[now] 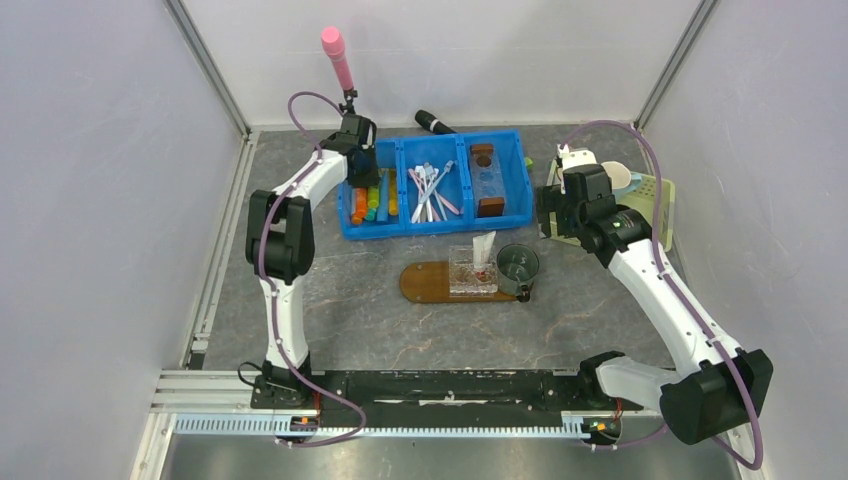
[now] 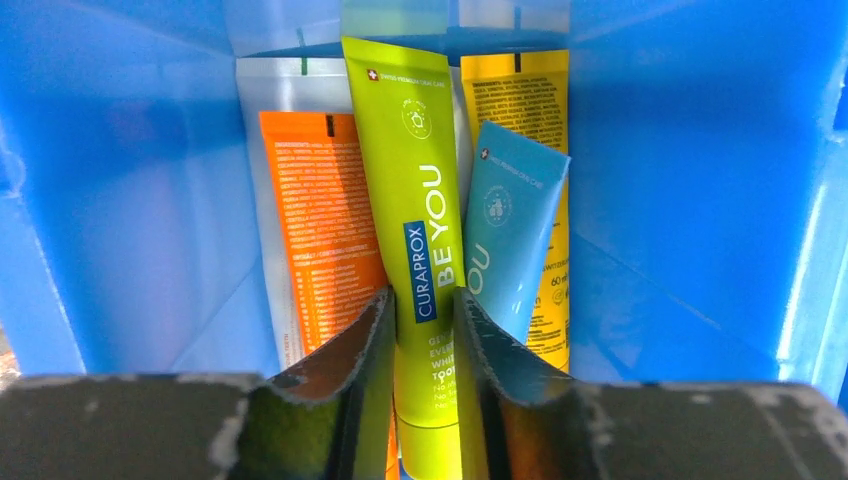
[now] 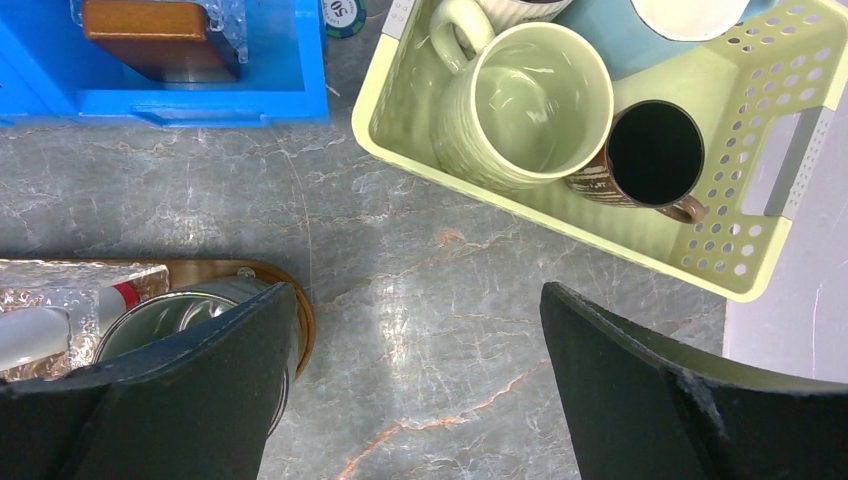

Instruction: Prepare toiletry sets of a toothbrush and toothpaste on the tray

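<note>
My left cam: 5 tubes – 1 green toothpaste (image 2: 415, 230), 1 orange tube (image 2: 320, 230), 1 light blue tube (image 2: 505, 230), 1 yellow tube (image 2: 520, 90), 1 white tube. My right cam: 1 basket (image 3: 725, 200) w/ 2 whole mugs (image 3: 520, 100), 2 more cut off. Overhead: 1 tray (image 1: 420, 282), 1 blue bin (image 1: 372, 230) w/ 3 compartments; toothbrushes (image 1: 430, 190) too tangled to count.

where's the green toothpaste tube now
Left wrist view: the green toothpaste tube lies in the blue bin's left compartment, between the orange tube and pale blue tube, gripped by the left hand.

A bright green tube (image 2: 420, 220) is showing white lettering, with an orange tube (image 2: 320, 230) lying at its nine o'clock. The bin (image 2: 680, 200) is showing blue, the table (image 3: 420, 290) grey marbling.
</note>
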Motion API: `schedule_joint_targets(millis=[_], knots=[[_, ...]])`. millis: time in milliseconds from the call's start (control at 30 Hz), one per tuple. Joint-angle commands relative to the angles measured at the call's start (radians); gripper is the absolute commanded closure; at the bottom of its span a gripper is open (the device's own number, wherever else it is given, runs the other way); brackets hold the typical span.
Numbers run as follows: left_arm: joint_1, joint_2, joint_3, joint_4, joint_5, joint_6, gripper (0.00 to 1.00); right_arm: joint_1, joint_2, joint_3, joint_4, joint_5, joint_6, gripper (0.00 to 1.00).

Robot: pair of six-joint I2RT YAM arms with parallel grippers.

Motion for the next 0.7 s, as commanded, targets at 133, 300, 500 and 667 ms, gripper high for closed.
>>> schedule_joint_targets(millis=[133, 300, 500, 667], knots=[[0.0, -0.044, -0.016, -0.055, 0.087, -0.035, 0.84, -0.004, -0.029, -0.007, 0.026, 0.011, 0.007, 0.02], [-0.002, -0.161, -0.079, -0.056, 0.092, -0.051, 0.83, -0.004, -0.041, -0.016, 0.025, 0.013, 0.005, 0.02], [-0.003, -0.283, -0.178, -0.044, 0.107, -0.06, 0.83, -0.004, -0.044, -0.019, 0.025, 0.005, 0.006, 0.02], [-0.002, -0.383, -0.301, 0.079, 0.125, -0.038, 0.83, -0.003, -0.035, -0.013, 0.032, -0.012, 0.007, 0.02]])
